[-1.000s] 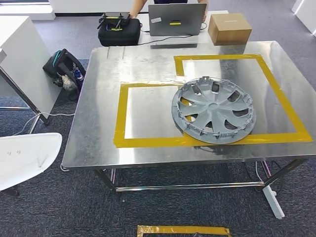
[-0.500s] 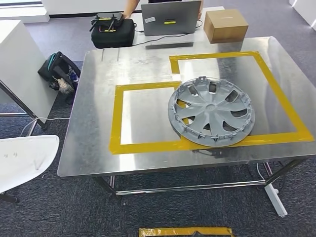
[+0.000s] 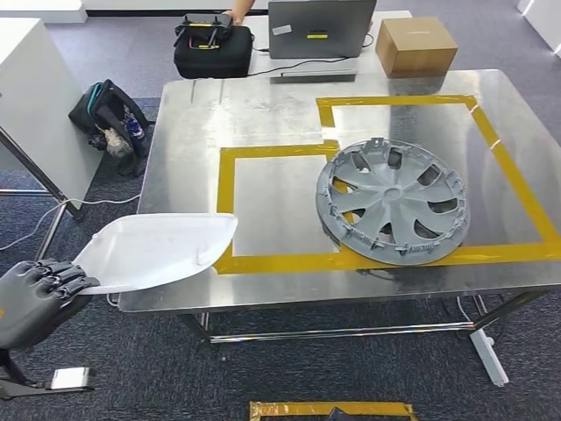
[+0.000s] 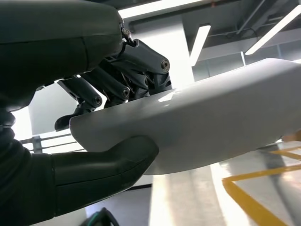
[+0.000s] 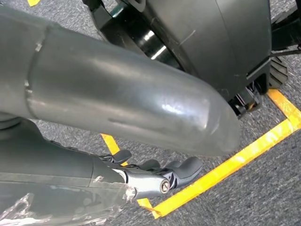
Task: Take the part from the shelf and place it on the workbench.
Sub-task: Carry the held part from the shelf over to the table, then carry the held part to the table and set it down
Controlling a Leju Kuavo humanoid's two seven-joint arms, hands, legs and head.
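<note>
Steel workbench (image 3: 185,123), wheel cover (image 3: 393,201), yellow tape (image 3: 278,260)

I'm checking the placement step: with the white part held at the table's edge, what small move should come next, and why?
Probably carry the white curved plastic part further over the steel workbench toward the yellow-taped rectangle before lowering. The left hand grips its near end off the table, and only its far tip overlaps the tape; the grey hubcap fills the right.
</note>
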